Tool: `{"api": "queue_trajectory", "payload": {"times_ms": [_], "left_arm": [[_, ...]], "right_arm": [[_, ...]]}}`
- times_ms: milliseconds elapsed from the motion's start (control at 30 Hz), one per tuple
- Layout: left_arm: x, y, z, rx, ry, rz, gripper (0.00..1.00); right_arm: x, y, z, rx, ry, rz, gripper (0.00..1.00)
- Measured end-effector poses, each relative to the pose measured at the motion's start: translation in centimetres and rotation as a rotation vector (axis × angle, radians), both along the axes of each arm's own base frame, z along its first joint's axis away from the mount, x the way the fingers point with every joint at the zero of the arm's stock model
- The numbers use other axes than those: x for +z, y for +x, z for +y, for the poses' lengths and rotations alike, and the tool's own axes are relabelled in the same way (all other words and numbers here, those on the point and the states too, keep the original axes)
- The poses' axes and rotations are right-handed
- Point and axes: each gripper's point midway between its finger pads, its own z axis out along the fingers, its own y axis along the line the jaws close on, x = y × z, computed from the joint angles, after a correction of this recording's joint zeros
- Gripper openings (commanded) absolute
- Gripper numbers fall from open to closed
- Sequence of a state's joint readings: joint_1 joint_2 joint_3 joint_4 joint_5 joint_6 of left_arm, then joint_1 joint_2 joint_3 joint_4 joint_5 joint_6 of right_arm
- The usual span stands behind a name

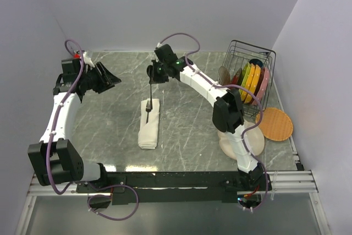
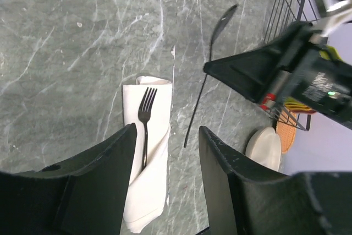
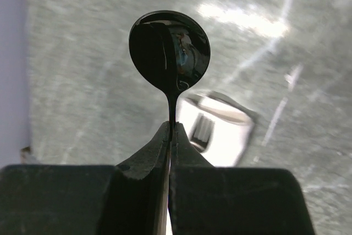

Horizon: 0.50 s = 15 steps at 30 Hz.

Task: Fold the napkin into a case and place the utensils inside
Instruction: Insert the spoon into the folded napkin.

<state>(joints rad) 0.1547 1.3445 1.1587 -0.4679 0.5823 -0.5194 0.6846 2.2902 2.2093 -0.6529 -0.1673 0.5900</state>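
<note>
Top external view showed a grey-green table (image 1: 99,136) with a stone-like surface crossed by pale veins. At its middle lay the case (image 1: 149,127), a cream-white soft cloth folded into a long, narrow, layered strip with a rounded near end. A dark, slender fork (image 1: 149,109) lay along it, its tines bare at the far end and its thin handle running down into a diagonal fold of the cloth.

At the far right stood a black wire rack (image 1: 268,59) holding a row of upright plates (image 1: 248,81) in yellow, green, red and pink. Just beside the rack, a round orange mat (image 1: 276,124) with a grid texture lay flat on the table. A round beige plate (image 1: 226,142) lay near it, partly hidden beneath the right arm.

The right gripper (image 1: 152,74) hung over the table just beyond the far end of the case. Its jaws were pressed tight on the neck of a glossy dark spoon (image 3: 169,53); the oval bowl stuck out past the fingertips, and the thin handle slanted down toward the case. Whether the handle tip touched the cloth could not be told.

The left gripper (image 1: 110,78) hovered over the far left of the table, well apart from the case. Its jaws stood partly spread, with nothing between its broad black fingers (image 2: 104,174).
</note>
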Motion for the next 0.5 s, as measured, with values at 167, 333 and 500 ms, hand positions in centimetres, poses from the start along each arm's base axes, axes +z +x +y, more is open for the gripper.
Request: {"api": "queue_trajectory", "payload": {"times_ms": [167,333,500], "left_arm": [[-0.2,-0.3,0.0,0.004,0.005,-0.002,0.55],[-0.1,-0.4,0.2,0.011,0.010,-0.010,0.55],[0.0,-0.6,0.4,0.018,0.012,-0.014,0.55]], "right_arm": [[-4.0,-0.8,-1.3,-0.012,-0.078,0.055,0.00],[-5.0,-0.4,-1.4,-0.024,-0.097,0.055,0.00],[-4.9,0.1,-1.5,-0.039,-0.101,0.034,0.00]]}}
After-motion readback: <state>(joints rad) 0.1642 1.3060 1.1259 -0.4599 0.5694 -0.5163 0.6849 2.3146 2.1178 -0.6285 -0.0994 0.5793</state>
